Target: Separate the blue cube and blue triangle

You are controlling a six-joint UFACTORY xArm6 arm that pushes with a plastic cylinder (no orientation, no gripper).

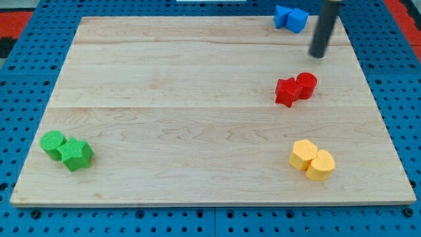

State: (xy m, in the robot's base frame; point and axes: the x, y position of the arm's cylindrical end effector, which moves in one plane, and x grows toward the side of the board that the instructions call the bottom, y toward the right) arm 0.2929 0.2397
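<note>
Board (pixel 197 131): pale wood on a blue pegboard (pixel 26 217).

Blue cube (pixel 297 20) and blue triangle (pixel 283 16): you find them touching at the board's 1 o'clock, hard against the top edge, the triangle at the cube's 9 o'clock. No room beyond them toward 12; open wood lies at their 9 and 6 o'clock.

My tip (pixel 319 55): a bare rod with no fingers, holding nothing. It sits near the pair at the cube's 5 o'clock, apart from both. The rod's upper part is cut off by the view's top.

Red pair (pixel 295 88): touching, at the tip's 7 o'clock; a star and a cylinder.

Yellow pair (pixel 312 160): touching, at the board's 4 o'clock, near the bottom edge.

Green pair (pixel 66 150): touching, at the board's 8 o'clock, close to the left edge.

Wide bare wood fills the centre.
</note>
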